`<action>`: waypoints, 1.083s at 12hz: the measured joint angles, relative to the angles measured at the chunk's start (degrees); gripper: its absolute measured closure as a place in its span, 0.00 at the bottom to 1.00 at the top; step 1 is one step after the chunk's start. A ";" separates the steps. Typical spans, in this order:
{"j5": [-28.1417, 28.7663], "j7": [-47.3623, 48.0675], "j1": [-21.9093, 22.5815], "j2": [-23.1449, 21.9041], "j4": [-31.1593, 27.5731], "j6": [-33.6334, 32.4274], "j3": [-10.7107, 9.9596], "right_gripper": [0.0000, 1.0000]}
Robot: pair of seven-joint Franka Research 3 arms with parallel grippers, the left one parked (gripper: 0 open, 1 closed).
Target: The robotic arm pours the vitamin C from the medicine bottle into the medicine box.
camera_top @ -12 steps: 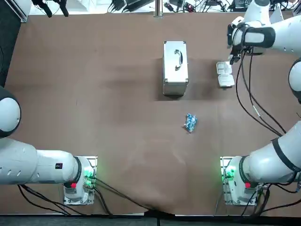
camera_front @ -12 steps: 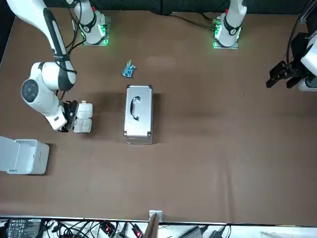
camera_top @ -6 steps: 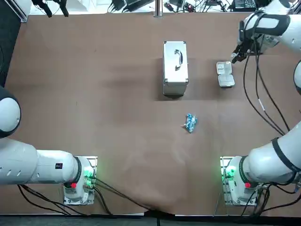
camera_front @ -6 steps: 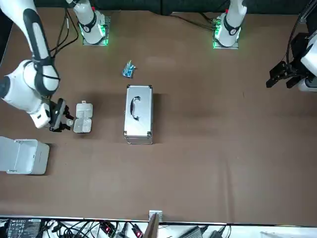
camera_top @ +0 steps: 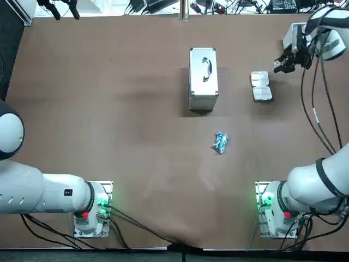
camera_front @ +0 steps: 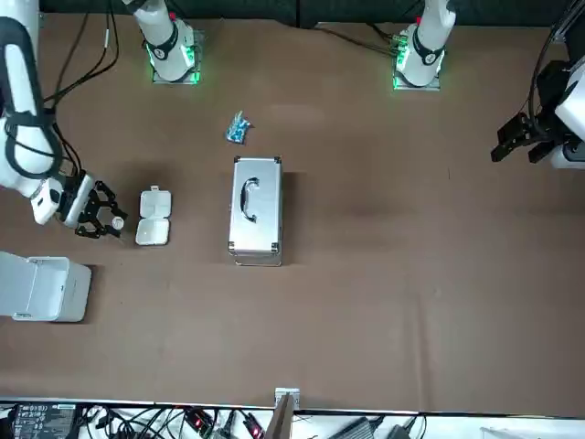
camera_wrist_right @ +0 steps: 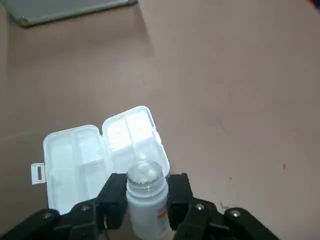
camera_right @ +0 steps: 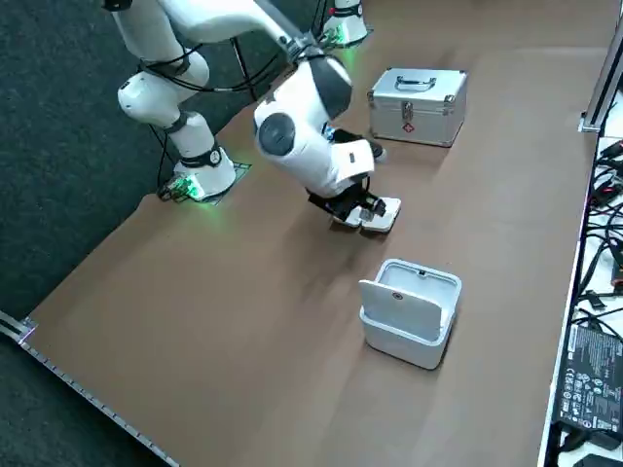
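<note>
Clasping bottle (camera_wrist_right: 146, 212), end effector (camera_wrist_right: 147, 190) beside box (camera_wrist_right: 87, 152)

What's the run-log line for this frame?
arm: right | end effector: shut on bottle, beside pill box | bottle: uncapped, white contents at mouth | pill box: open, flat on table

Nothing legible in any view.
Red diamond sticker (camera_right: 407, 122) on silver case (camera_right: 417, 89) (upper right, side view) and print on the medicine bottle (camera_wrist_right: 145, 212) clamped in right gripper (camera_wrist_right: 146, 196): both unreadable.
</note>
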 joint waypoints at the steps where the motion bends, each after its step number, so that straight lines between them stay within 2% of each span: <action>1: 5.30 -5.80 -2.83 0.99 -0.29 -2.23 -0.02 0.55; 7: 18.18 -24.00 -12.58 7.15 -0.61 -12.91 -0.07 0.55; 13: 27.26 -29.11 -16.09 13.92 -0.52 -20.55 -0.04 0.55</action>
